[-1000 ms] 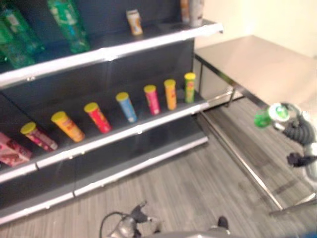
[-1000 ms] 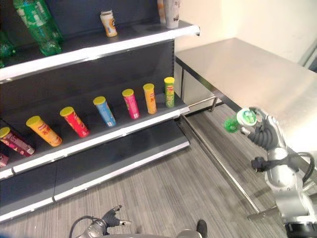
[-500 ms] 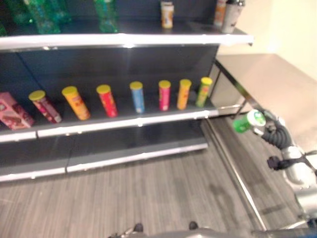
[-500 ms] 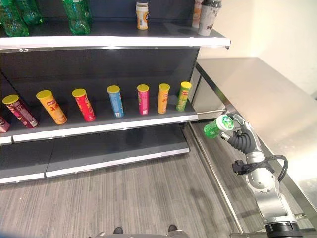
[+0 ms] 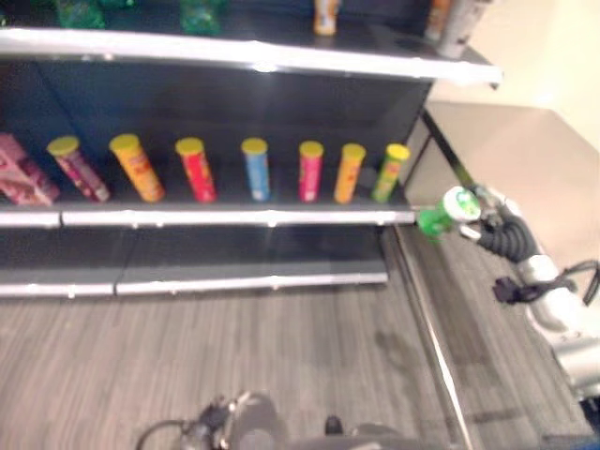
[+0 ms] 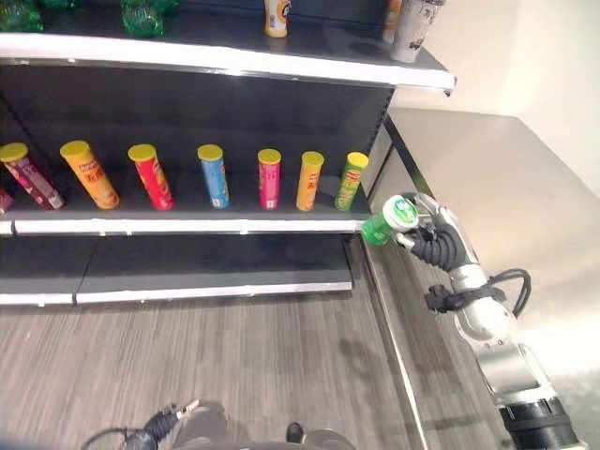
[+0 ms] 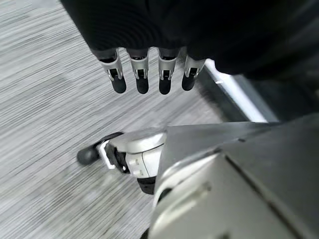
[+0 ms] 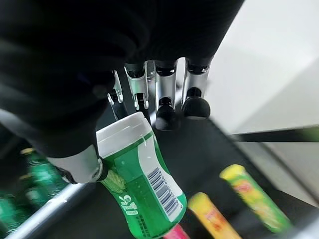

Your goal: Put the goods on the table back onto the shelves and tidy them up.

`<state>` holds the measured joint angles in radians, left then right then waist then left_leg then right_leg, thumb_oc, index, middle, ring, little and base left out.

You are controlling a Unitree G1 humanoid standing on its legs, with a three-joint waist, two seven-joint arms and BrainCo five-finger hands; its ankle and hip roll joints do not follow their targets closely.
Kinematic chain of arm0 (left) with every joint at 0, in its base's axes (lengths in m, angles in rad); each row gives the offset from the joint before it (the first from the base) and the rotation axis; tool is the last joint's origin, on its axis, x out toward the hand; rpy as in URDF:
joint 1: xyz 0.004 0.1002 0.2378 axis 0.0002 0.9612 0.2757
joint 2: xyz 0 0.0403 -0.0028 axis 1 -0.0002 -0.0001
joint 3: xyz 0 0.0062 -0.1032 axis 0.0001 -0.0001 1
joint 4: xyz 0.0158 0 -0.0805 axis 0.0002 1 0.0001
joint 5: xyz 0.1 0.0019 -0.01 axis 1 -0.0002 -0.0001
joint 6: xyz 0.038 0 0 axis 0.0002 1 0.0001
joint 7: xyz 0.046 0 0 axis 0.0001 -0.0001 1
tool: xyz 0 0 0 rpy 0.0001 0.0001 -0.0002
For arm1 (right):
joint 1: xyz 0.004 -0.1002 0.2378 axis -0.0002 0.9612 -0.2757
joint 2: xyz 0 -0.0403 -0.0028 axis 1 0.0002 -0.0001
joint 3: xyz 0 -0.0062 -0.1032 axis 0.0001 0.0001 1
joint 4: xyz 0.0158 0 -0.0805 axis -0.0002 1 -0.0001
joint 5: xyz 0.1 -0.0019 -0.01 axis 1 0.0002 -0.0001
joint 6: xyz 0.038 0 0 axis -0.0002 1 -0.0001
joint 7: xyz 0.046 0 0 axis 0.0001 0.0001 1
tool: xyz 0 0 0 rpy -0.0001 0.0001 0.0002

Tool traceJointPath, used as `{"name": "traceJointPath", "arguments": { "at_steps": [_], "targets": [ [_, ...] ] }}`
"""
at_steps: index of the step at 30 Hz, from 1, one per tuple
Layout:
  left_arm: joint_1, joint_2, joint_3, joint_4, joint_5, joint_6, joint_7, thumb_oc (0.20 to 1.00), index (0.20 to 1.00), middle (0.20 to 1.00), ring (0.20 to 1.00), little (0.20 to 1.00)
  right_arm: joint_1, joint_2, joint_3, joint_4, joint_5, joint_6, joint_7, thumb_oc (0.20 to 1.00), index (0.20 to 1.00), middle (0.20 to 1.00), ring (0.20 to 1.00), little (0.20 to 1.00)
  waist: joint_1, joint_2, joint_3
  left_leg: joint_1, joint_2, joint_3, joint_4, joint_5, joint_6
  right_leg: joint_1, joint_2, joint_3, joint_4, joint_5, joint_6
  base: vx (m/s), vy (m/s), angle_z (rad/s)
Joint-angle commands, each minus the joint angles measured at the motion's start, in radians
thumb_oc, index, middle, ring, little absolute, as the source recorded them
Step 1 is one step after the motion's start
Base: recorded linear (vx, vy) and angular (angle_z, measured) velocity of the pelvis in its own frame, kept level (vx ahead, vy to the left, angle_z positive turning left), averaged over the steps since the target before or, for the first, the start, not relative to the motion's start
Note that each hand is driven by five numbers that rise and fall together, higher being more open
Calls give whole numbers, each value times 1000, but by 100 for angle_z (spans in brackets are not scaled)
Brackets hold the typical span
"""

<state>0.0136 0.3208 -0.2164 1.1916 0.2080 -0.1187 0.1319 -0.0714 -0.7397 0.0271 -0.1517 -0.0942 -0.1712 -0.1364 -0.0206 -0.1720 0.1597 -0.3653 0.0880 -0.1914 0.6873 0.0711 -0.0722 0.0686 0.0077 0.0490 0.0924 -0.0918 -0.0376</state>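
Right hand: the right hand is curled round a green jar with a white lid, thumb on one side and fingers on the other, so the jar lies tipped with its lid toward the wrist.
Green jar: carried in the air just off the right end of the middle shelf, beside the steel table (in the right wrist view the label and barcode face outward, so the grip sits near the lid).
Why held so: a grasp by the upper part probably leaves the base free to be stood on a shelf board.
Middle shelf: a row of tall snack tubes with yellow lids stands spaced along it; the green tube at the right end is nearest the jar.
Top shelf: green bottles at the left, a small can and two containers toward the right.
Left hand: the left hand hangs low over the grey floor, fingers relaxed and holding nothing (idle).
Step in hand: likely bringing the jar to a shelf; which board is meant, I cannot tell.
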Motion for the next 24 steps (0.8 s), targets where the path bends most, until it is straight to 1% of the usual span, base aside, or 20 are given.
{"name": "traceJointPath", "arguments": {
  "at_steps": [1, 2, 4, 5, 6, 7, 8, 10, 11, 12, 13, 15, 17, 18, 19, 20, 21, 22, 23, 24],
  "targets": [
    [21, -40, 17, 37, -94, -11, 19, 1000, 1000, 1000, 1000, 1000, 14, -39, -68, -85, 61, -53, -20, 200, 200, 200, 200, 200, 51, 6, -9, 101, -105, 42, -316, -191, 52, -24, -68, 89, -151, 126, 88, 292, 207, 30],
    [27, -50, 40, 53, -128, -9, 16, 1000, 1000, 1000, 1000, 1000, 22, -34, -78, -83, 62, -54, -27, 200, 200, 200, 200, 200, 64, 15, -13, 93, -127, 26, -457, -144, 45, -7, -63, 87, -162, 112, 90, 386, 279, 33],
    [41, -61, 83, 86, -177, -8, 10, 1000, 1000, 1000, 1000, 1000, 30, -26, -96, -76, 61, -50, -40, 200, 200, 200, 200, 200, 86, 30, -22, 74, -146, -18, -640, -70, 37, 17, -46, 94, -172, 83, 89, 280, 184, 33],
    [44, -62, 102, 103, -196, -7, 11, 1000, 1000, 1000, 1000, 1000, 27, -20, -98, -69, 56, -45, -47, 200, 200, 200, 200, 200, 100, 30, -23, 58, -152, -42, -677, -45, 29, 35, -44, 104, -175, 69, 89, 199, 101, 8],
    [44, -62, 102, 104, -197, -8, 11, 1000, 1000, 1000, 1000, 1000, 26, -20, -97, -68, 55, -45, -47, 200, 200, 200, 200, 200, 100, 28, -23, 60, -153, -42, -683, -43, 29, 36, -45, 104, -175, 68, 89, 202, 112, -15],
    [48, -61, 122, 115, -211, -6, 17, 1000, 1000, 1000, 1000, 1000, 23, -10, -93, -65, 49, -40, -53, 200, 200, 200, 200, 200, 113, 25, -21, 38, -161, -53, -687, -29, 23, 51, -45, 112, -175, 56, 89, 377, 272, -33],
    [75, -64, 161, 154, -219, 2, 20, 1000, 1000, 1000, 1000, 1000, 38, 0, -91, -76, 28, -33, -33, 200, 200, 200, 200, 200, 119, 31, -47, 88, -148, -73, -673, -42, 42, 71, -55, 140, -152, 28, 106, 465, 353, -37],
    [77, -61, 186, 170, -228, 5, 17, 1000, 1000, 1000, 1000, 1000, 59, 30, -92, -93, 23, -23, -28, 200, 200, 200, 200, 200, 120, 23, -51, 98, -153, -75, -636, -30, 48, 67, -67, 137, -129, 21, 108, 282, 222, -50],
    [77, -50, 195, 179, -220, 8, 15, 1000, 1000, 1000, 1000, 1000, 74, 43, -101, -98, 19, -22, -20, 200, 200, 200, 200, 200, 122, 12, -59, 99, -158, -75, -613, -27, 52, 65, -81, 141, -113, 13, 113, 297, 218, -74],
    [81, -36, 200, 187, -198, 17, 10, 1000, 1000, 1000, 1000, 1000, 79, 73, -90, -96, 12, -22, -17, 200, 200, 200, 200, 200, 125, -4, -66, 115, -161, -65, -600, -40, 66, 47, -102, 156, -48, 17, 131, 296, 217, -66],
    [82, -35, 201, 187, -198, 17, 10, 1000, 1000, 1000, 1000, 1000, 79, 74, -89, -96, 11, -22, -17, 200, 200, 200, 200, 200, 127, -6, -66, 114, -161, -62, -600, -40, 67, 45, -102, 158, -45, 15, 131, 278, 221, -31],
    [82, -20, 177, 176, -152, 20, 15, 1000, 1000, 1000, 1000, 1000, 74, 85, -78, -89, -2, -20, -16, 200, 200, 200, 200, 200, 128, -14, -68, 138, -164, -52, -601, -57, 84, 22, -119, 160, 48, 47, 146, 220, 211, -25],
    [73, 7, 117, 138, -85, 14, 14, 1000, 1000, 1000, 1000, 1000, 39, 94, -55, -87, -11, -20, -12, 200, 200, 200, 200, 200, 121, -2, -51, 189, -154, -34, -601, -83, 108, -32, -149, 121, 223, 149, 157, 206, 214, -17],
    [73, 8, 117, 137, -85, 15, 13, 1000, 1000, 1000, 1000, 1000, 37, 94, -54, -85, -12, -20, -13, 200, 200, 200, 200, 200, 122, -2, -49, 190, -153, -34, -600, -84, 108, -34, -148, 122, 228, 148, 157, 78, 117, -16],
    [67, 18, 105, 124, -81, 14, 10, 1000, 1000, 1000, 1000, 1000, 16, 100, -44, -83, -14, -21, -18, 200, 200, 200, 200, 200, 115, 13, -36, 203, -142, -28, -596, -91, 114, -58, -163, 98, 293, 185, 154, 78, 112, -16],
    [61, 30, 99, 116, -83, 13, 13, 1000, 1000, 1000, 1000, 1000, 3, 111, -32, -81, -12, -26, -24, 200, 200, 200, 200, 200, 114, 31, -31, 220, -127, -26, -597, -93, 117, -78, -175, 68, 328, 195, 150, 80, 109, -17],
    [61, 30, 99, 116, -83, 13, 13, 1000, 1000, 1000, 1000, 1000, 2, 111, -31, -79, -12, -26, -25, 200, 200, 200, 200, 200, 113, 31, -29, 221, -126, -27, -597, -93, 116, -78, -174, 67, 331, 194, 149, 186, 138, -8],
    [57, 32, 112, 117, -102, 12, 15, 1000, 1000, 1000, 1000, 1000, -12, 131, -12, -78, -15, -30, -30, 200, 200, 200, 200, 200, 102, 47, -34, 276, -105, -14, -627, -105, 117, -132, -189, -8, 297, 176, 146, 212, 87, -7],
    [57, 29, 114, 120, -104, 11, 12, 1000, 1000, 1000, 1000, 1000, -11, 133, -7, -80, -12, -33, -28, 200, 200, 200, 200, 200, 89, 46, -38, 300, -105, -14, -647, -106, 115, -143, -169, -21, 240, 164, 148, 307, 82, -20],
    [55, 25, 113, 122, -104, 9, 8, 1000, 1000, 1000, 1000, 1000, -8, 128, -5, -84, -13, -36, -26, 200, 200, 200, 200, 200, 76, 46, -39, 332, -106, -15, -671, -114, 114, -157, -132, -34, 158, 152, 150, 255, -59, -34]
  ]
}}
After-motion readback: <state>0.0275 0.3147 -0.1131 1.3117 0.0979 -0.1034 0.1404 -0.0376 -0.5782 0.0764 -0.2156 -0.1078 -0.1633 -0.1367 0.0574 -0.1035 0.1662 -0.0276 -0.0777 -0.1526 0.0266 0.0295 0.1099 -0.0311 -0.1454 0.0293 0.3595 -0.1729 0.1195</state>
